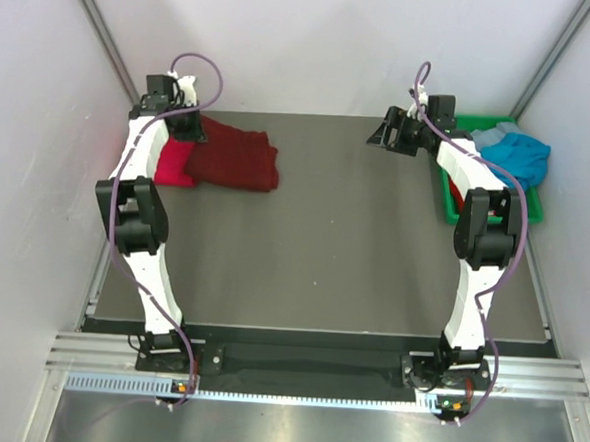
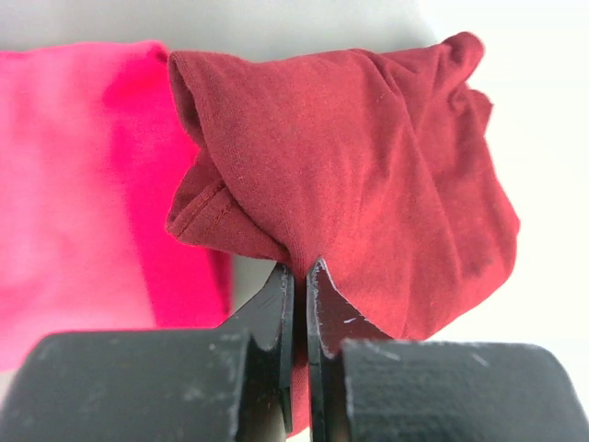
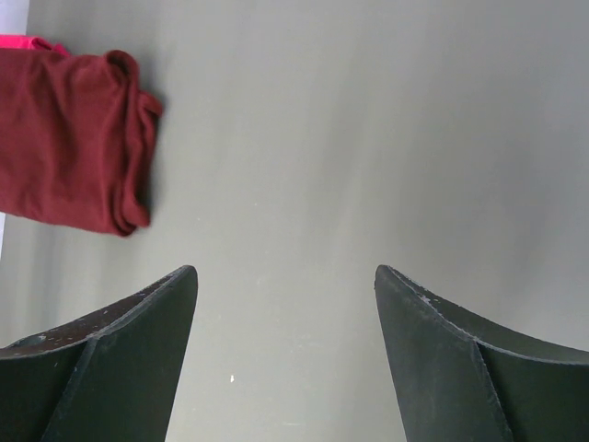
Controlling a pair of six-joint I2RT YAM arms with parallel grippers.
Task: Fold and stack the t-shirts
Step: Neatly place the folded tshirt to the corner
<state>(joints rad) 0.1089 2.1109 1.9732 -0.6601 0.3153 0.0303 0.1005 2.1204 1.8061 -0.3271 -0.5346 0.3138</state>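
A folded dark maroon t-shirt (image 1: 237,157) lies at the back left of the mat, partly over a bright crimson t-shirt (image 1: 174,164). My left gripper (image 1: 189,124) sits at the maroon shirt's left edge, shut on a pinch of its cloth (image 2: 304,267); the crimson shirt (image 2: 83,184) shows beside it. A teal-blue t-shirt (image 1: 514,154) is heaped in the green bin. My right gripper (image 1: 383,136) hovers open over bare mat at the back right, nothing between its fingers (image 3: 285,276). The maroon shirt (image 3: 74,143) lies far to its left.
The green plastic bin (image 1: 532,205) stands at the mat's back right edge, beside the right arm. White walls close in on both sides and behind. The dark mat (image 1: 323,253) stretches between the arms.
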